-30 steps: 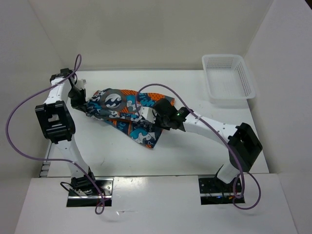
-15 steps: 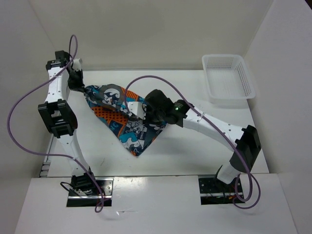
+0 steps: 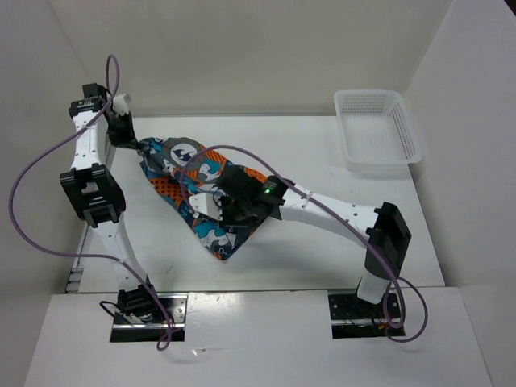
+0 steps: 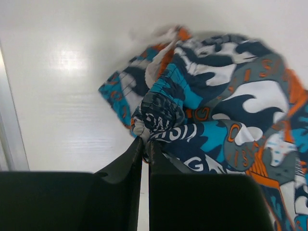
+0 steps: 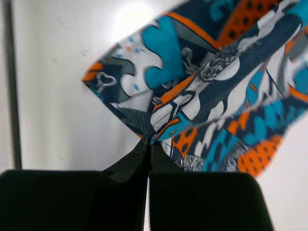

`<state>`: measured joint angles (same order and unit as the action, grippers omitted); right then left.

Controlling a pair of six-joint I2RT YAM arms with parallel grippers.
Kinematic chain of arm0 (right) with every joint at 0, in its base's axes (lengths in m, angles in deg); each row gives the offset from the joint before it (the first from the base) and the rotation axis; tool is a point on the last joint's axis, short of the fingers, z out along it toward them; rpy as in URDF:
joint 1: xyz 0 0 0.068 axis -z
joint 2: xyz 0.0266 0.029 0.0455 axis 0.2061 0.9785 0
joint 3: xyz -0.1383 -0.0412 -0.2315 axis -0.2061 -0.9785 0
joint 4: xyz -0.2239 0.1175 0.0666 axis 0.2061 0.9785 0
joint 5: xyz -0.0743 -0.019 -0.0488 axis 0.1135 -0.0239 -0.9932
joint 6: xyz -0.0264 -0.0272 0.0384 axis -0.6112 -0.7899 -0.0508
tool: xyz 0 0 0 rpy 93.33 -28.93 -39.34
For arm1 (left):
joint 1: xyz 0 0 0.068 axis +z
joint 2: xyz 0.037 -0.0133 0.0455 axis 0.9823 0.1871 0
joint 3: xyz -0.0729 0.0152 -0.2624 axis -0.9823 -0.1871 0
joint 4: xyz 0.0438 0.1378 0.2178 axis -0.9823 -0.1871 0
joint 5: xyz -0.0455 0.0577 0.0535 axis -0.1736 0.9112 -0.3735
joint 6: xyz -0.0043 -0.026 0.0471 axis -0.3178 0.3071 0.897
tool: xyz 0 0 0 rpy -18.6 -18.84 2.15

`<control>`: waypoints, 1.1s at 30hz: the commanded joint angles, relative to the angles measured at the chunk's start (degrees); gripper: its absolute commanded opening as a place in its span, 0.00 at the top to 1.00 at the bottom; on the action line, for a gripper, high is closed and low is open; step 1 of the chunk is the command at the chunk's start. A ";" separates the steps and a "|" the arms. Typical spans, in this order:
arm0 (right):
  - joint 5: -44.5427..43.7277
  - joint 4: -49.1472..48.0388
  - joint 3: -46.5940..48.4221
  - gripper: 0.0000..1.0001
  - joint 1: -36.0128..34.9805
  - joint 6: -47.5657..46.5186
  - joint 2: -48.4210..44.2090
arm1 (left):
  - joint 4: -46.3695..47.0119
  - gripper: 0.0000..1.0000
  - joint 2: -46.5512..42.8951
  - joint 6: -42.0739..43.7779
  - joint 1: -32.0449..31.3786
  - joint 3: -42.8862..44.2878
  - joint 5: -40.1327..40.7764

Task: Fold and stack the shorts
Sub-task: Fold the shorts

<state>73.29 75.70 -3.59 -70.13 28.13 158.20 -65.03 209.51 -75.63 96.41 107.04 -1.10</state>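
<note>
Now, top view: shorts (image 3: 169,187) stretch diagonally over the surface (image 3: 322,153), from the far-left corner toward centre-front. Left jaws clamp the far-left end. Right jaws grip the cloth near mid-surface. Basket (image 3: 345,137) sits far right, well apart.

Left wrist: jaws pressed together on a bunched, gathered fold of shorts (image 4: 207,110). The fabric spreads off to the right.

Right wrist: jaws pinched on an edge of shorts (image 5: 216,82), with the cloth fanning up and right over the white surface.
</note>
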 commanded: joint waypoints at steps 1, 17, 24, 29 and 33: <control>6.62 2.66 2.80 1.00 -2.67 -0.04 3.08 | 2.30 0.96 3.29 0.25 2.58 -7.22 4.25; -2.24 -11.64 -5.72 0.21 11.10 18.57 -0.60 | 9.87 0.53 0.93 0.25 2.58 -20.79 7.34; -5.40 -19.13 -6.96 0.21 23.51 37.73 5.54 | 9.87 0.31 -4.00 0.25 2.58 -21.93 4.79; -7.88 -19.93 -9.16 0.21 26.24 49.17 8.54 | 9.87 0.24 -2.78 0.25 2.58 -21.93 4.78; -4.37 -19.93 -10.39 0.20 26.95 50.31 11.44 | 10.48 0.20 -0.84 0.25 2.58 -23.07 5.84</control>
<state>66.84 58.41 -13.01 -43.75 73.07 168.02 -55.02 207.81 -75.61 99.05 84.83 5.28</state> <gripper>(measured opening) 0.801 0.798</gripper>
